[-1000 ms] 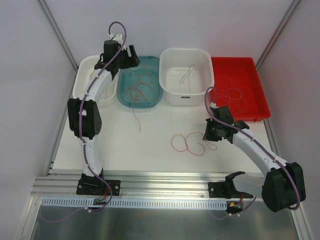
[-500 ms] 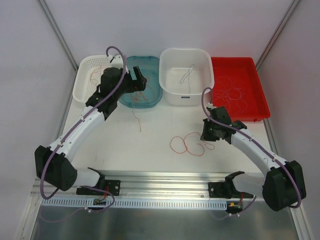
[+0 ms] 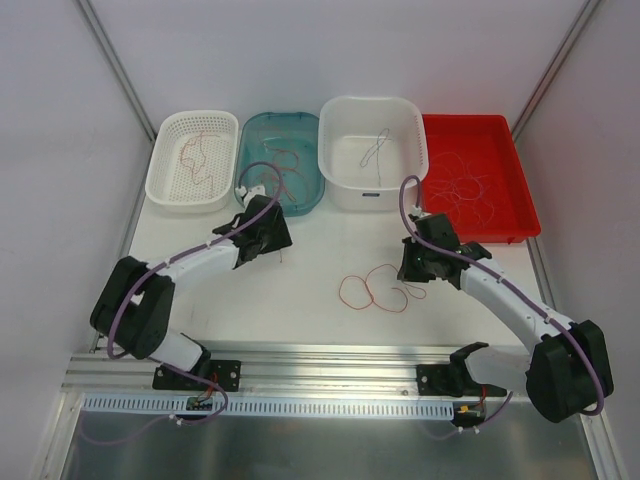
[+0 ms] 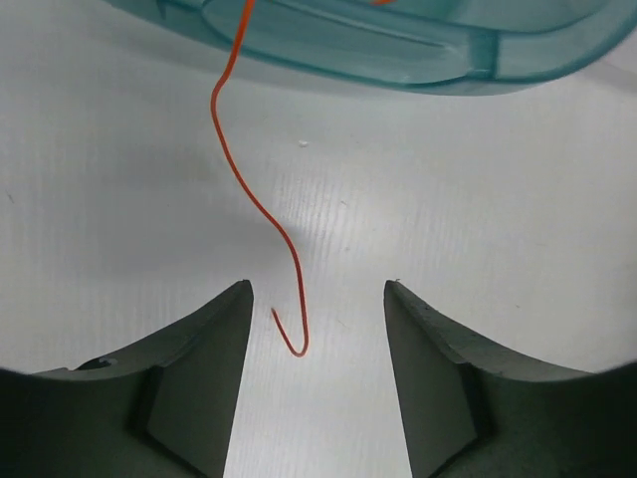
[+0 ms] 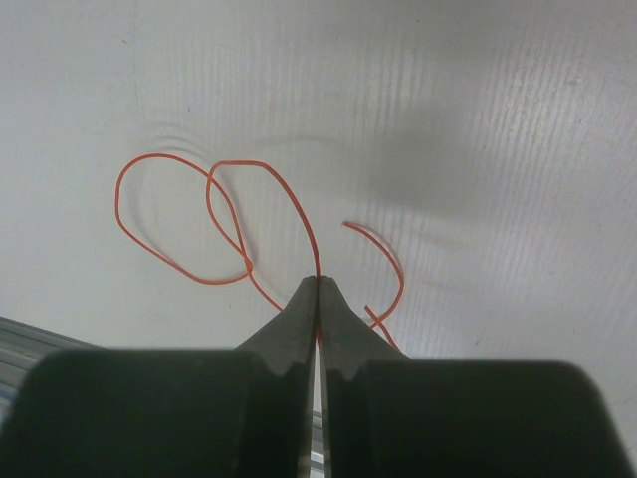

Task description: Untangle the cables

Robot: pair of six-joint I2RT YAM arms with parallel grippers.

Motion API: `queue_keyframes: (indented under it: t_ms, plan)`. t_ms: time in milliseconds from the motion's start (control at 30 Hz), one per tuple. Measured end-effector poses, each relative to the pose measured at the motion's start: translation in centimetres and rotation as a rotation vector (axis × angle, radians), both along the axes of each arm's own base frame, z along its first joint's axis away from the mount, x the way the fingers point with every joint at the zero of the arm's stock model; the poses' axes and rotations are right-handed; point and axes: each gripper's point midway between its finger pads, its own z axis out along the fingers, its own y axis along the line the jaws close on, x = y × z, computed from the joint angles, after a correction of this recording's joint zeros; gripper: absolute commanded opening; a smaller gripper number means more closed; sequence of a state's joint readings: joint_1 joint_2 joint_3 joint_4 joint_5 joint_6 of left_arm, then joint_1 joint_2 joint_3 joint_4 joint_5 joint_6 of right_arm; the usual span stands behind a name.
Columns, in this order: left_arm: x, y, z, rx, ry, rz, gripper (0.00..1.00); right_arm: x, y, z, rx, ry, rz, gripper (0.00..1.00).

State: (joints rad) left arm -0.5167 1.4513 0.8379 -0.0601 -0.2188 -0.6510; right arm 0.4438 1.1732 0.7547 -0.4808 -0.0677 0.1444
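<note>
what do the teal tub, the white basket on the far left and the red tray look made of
Teal tub: translucent plastic, glossy; its moulded ridges show through the wall. White basket: probably moulded plastic, matte, with an open lattice of small holes. Red tray: opaque plastic by its look, smooth, with a slight sheen along the rim.
</note>
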Motion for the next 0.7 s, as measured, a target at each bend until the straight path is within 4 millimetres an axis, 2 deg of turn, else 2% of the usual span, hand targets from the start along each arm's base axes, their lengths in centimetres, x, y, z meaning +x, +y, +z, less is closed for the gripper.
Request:
queue_keyframes:
  t_ms: [133,167,233,267,300,367,433,500,600,700]
  plan:
    - [-0.1,0.2,-3.6,0.03,0.083,0.032,0.4,-0.2,0.1,-0.2,0.0,0.0,0.005,0.02]
    - [-0.2,0.2,-4.4,0.036,0.101,0.038,0.28,-0.2,0.0,-0.3,-0.002,0.003,0.006,0.02]
    - [-0.4,0.2,-5.6,0.044,0.132,0.044,0.16,-0.3,0.0,-0.3,-0.003,0.005,0.005,0.02]
    - [-0.6,0.2,-5.8,0.047,0.139,0.042,0.06,-0.3,0.0,-0.3,-0.003,0.005,0.006,0.02]
    - [-0.6,0.2,-5.8,0.051,0.137,0.041,0.02,-0.3,0.0,-0.3,-0.004,0.003,0.005,0.02]
    - [-0.5,0.2,-5.0,0.063,0.111,0.036,0.0,-0.3,0.0,-0.2,-0.002,-0.003,0.004,0.02]
    - [-0.7,0.1,-3.6,0.085,0.075,0.015,0.0,-0.3,0.0,-0.1,-0.001,-0.005,0.004,0.02]
    - [-0.5,0.2,-1.2,0.113,0.022,-0.005,0.0,-0.3,0.0,-0.1,-0.002,-0.005,0.004,0.02]
    - [1.7,0.0,4.2,0.148,-0.101,-0.034,0.0,-0.2,0.0,-0.1,-0.001,-0.005,0.004,0.02]
    - [5.5,-0.2,10.6,0.152,-0.239,-0.037,0.0,-0.3,0.0,-0.2,-0.002,-0.004,0.005,0.02]
